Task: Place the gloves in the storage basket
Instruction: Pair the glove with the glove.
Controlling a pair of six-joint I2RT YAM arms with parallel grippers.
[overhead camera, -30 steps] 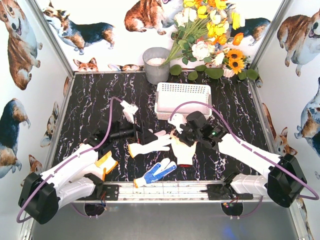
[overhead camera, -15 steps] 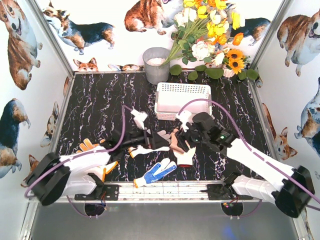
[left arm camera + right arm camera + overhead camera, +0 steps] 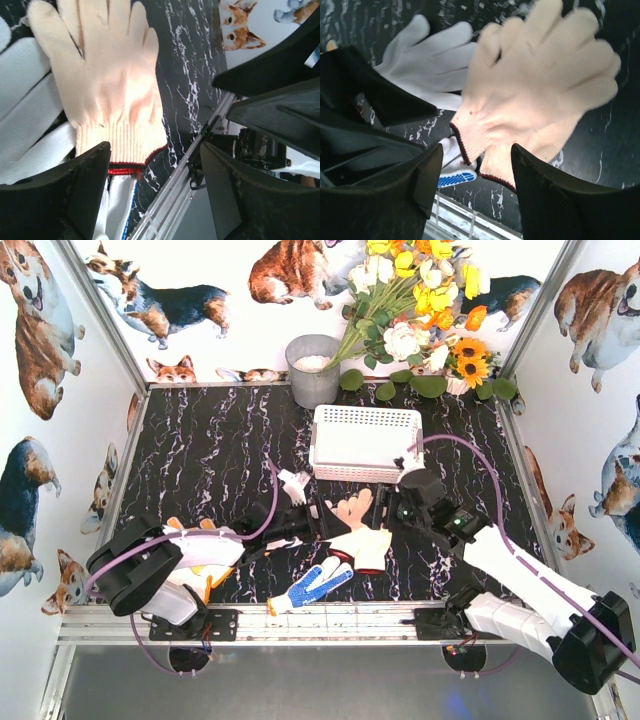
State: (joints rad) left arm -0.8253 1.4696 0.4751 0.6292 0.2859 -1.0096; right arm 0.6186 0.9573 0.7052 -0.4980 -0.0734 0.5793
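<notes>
Two pale cream knit gloves with red-edged cuffs (image 3: 362,540) lie overlapping on the black marble-patterned tabletop (image 3: 200,460), just on the near side of the white rectangular plastic basket with slotted sides (image 3: 362,472). Their fingers point toward the far side and their cuffs toward the near rail.

The left gripper (image 3: 155,185) reaches in from the left. Its jaws are spread wide with nothing between them, and in the left wrist view they frame the cuff of one cream glove. The right gripper (image 3: 475,192) comes in from the right, close to the basket's near wall. Its jaws are also spread and hold nothing, and the cream pair fills most of the right wrist view.

A plain white knit glove (image 3: 432,55) lies just left of the cream pair, partly under the left arm in the top view. A white glove with blue dots (image 3: 312,583) rests nearer, beside the near rail. An orange-yellow glove (image 3: 178,529) shows from under the left arm on the left. A grey metal bucket (image 3: 313,370) and a bunch of yellow and white flowers (image 3: 420,310) stand at the far wall.
</notes>
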